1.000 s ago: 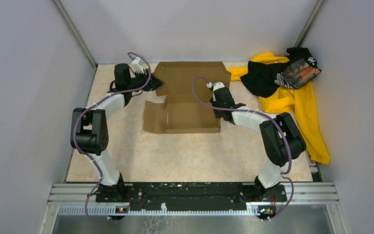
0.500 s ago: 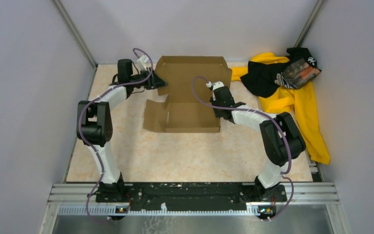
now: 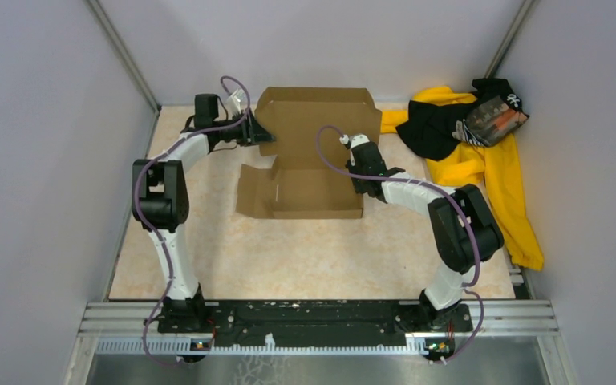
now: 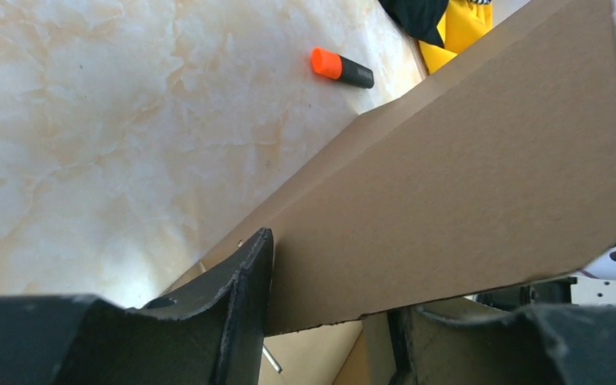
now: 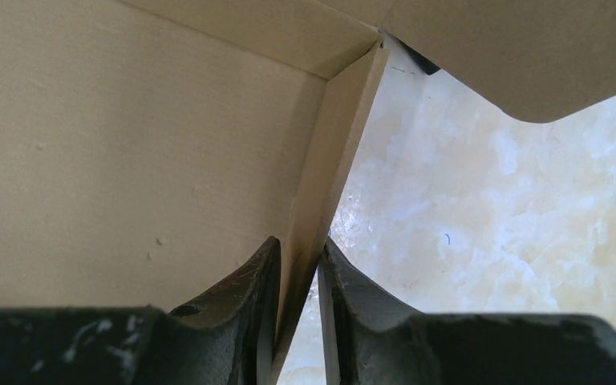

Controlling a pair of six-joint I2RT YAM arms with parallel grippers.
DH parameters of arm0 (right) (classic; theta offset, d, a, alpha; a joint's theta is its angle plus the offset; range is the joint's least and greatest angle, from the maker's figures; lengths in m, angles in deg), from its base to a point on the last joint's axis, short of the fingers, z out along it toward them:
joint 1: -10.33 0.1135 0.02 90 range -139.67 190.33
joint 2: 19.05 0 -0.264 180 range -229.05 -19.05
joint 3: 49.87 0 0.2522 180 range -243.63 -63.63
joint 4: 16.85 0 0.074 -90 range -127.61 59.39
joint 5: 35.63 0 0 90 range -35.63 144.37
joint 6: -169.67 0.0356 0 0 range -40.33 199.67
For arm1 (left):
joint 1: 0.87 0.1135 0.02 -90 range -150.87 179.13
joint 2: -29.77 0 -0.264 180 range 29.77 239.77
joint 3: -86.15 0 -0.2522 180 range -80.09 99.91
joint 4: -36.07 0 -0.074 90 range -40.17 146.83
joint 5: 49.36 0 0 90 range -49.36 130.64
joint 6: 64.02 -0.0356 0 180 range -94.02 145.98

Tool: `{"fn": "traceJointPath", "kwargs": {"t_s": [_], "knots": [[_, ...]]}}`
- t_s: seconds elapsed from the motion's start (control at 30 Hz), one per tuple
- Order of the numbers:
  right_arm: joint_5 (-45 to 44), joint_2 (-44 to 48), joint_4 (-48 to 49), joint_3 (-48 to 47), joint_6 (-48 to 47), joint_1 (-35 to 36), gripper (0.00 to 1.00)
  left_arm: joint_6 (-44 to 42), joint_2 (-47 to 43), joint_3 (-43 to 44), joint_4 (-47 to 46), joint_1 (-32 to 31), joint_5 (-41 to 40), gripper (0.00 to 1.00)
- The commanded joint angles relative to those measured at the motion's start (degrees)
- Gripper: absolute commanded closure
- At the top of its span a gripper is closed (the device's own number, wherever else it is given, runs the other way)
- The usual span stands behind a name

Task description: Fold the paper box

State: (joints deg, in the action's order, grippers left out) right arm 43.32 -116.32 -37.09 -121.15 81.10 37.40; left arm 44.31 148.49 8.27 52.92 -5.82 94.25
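Observation:
The brown paper box [image 3: 313,172] lies half-formed in the middle of the table, its front and right walls raised. Its wide back lid panel [image 4: 481,176] tilts up off the table. My left gripper [image 3: 258,132] stands open at the lid's left edge; the cardboard runs between the jaws and rests against one fingertip [image 4: 257,265], while the other finger stays apart from it. My right gripper [image 3: 361,188] is shut on the box's upright right side wall [image 5: 329,168], near the front right corner, with a finger on either face.
A yellow-and-black clothing pile [image 3: 473,136] fills the back right of the table. An orange-capped black marker [image 4: 342,69] lies on the marble top behind the lid. Grey walls enclose the table on three sides.
My left gripper has turned a little and the lid panel has stayed tilted up. The right arm has held still on the side wall.

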Motion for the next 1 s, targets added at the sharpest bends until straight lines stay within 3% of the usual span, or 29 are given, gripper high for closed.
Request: {"fn": "traceJointPath", "kwargs": {"t_s": [0.0,0.33,0.97], "knots": [[0.3,-0.2,1.5,-2.5,-0.6,-0.7,0.77,0.8,3.4,2.6,5.6,0.6,4.2,0.51],[0.1,-0.1,1.5,-2.7,-0.6,-0.7,0.76,5.9,7.1,2.6,4.0,1.6,7.8,0.50],[-0.4,0.2,3.3,-0.8,0.1,-0.7,0.77,18.7,8.9,-2.3,-8.8,3.0,13.5,0.57]]}}
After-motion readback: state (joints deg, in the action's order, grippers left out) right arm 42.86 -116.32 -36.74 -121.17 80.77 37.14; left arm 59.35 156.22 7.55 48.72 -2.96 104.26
